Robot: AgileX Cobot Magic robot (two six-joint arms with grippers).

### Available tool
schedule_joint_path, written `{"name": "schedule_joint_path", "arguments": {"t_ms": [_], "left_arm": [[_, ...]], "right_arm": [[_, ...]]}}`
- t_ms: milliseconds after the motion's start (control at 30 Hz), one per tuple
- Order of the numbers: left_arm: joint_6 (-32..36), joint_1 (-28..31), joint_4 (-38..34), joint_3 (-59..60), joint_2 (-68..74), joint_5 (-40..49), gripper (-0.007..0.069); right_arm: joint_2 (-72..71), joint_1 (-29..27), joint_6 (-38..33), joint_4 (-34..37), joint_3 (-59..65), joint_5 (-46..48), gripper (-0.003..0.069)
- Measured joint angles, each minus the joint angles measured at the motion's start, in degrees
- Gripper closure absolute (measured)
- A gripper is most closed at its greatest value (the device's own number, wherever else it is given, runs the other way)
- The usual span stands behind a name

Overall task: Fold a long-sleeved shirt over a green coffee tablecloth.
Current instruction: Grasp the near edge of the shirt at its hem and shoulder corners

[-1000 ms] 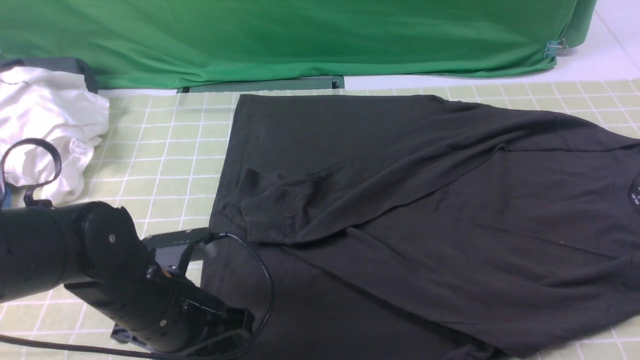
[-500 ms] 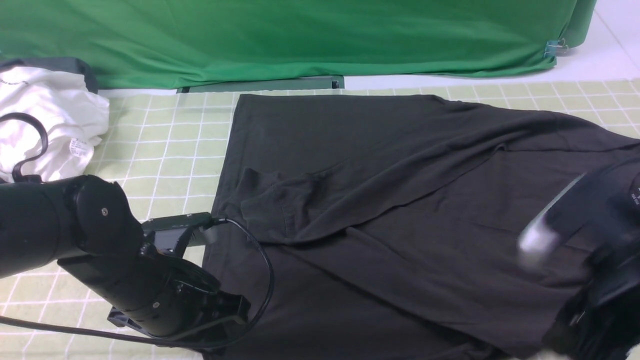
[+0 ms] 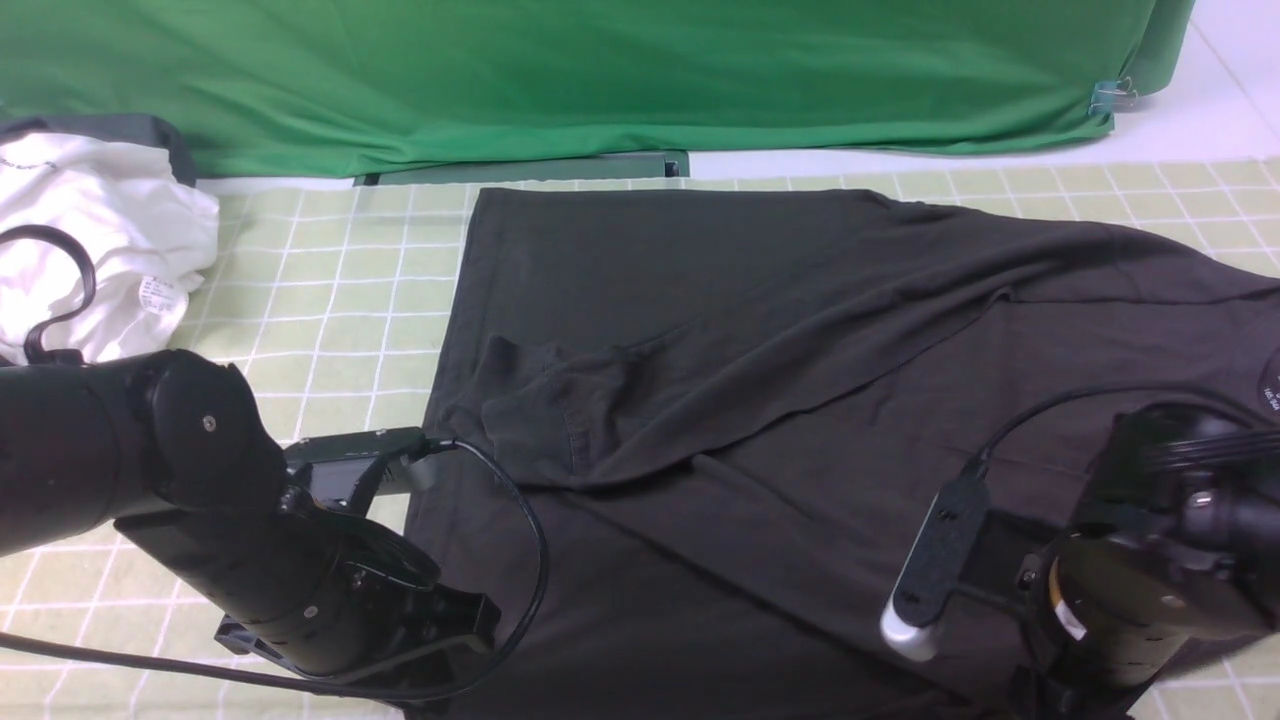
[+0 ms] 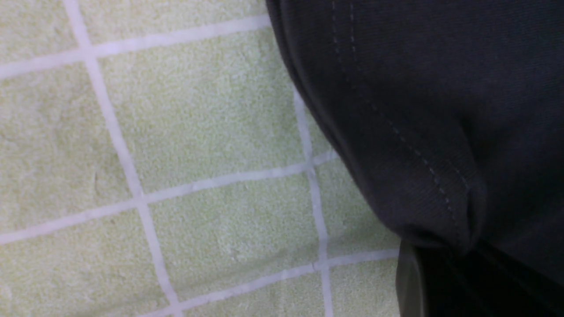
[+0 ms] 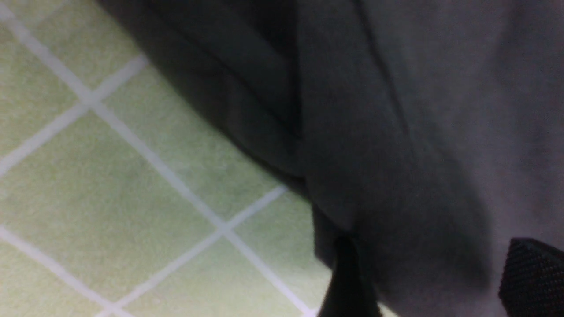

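The long-sleeved shirt (image 3: 800, 400), a big charcoal-black soft knit, lies spread over the pale yellow-green tablecloth (image 3: 330, 300) with its grid of thin white lines. From my front camera the shirt runs from the middle of the cloth out past the right edge, hem to the left and neck to the right. One sleeve is folded across the body, and its ribbed cuff (image 3: 540, 420) rests near the hem. My left arm reaches in low at the near left corner of the shirt. In the left wrist camera the left gripper (image 4: 432, 268) is closed on the stitched hem, which bunches up where the jaws pinch it. My right arm sits low at the near right side. There the right gripper (image 5: 440, 281) has its jaws wide apart with the shirt's edge between them. The picture is blurred, so I cannot tell whether the fingertips (image 5: 348, 281) touch the fabric. A crumpled white garment (image 3: 100, 240) with a small label lies at the far left, and plain deep green fabric (image 3: 600, 80) hangs along the back.
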Motion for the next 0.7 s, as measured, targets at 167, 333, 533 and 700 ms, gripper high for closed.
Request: {"name": "schedule_joint_path", "arguments": {"t_ms": [167,333,533,700], "left_arm": [[0.0,0.0,0.0,0.0,0.0,-0.1,0.0595],[0.0,0.0,0.0,0.0,0.0,-0.1,0.0595],[0.0,0.0,0.0,0.0,0.0,-0.7,0.0595],[0.0,0.0,-0.5,-0.1,-1.9,-0.7,0.0595]], "right_arm": [[0.6,0.1,0.0,-0.2,-0.1,-0.2,0.0215],[0.6,0.1,0.0,-0.2,-0.1,-0.5,0.0231],[1.0,0.1,0.0,0.8,-0.1,-1.1,0.0557],[0.8,0.1,0.0,1.7,-1.3,0.8,0.0616]]}}
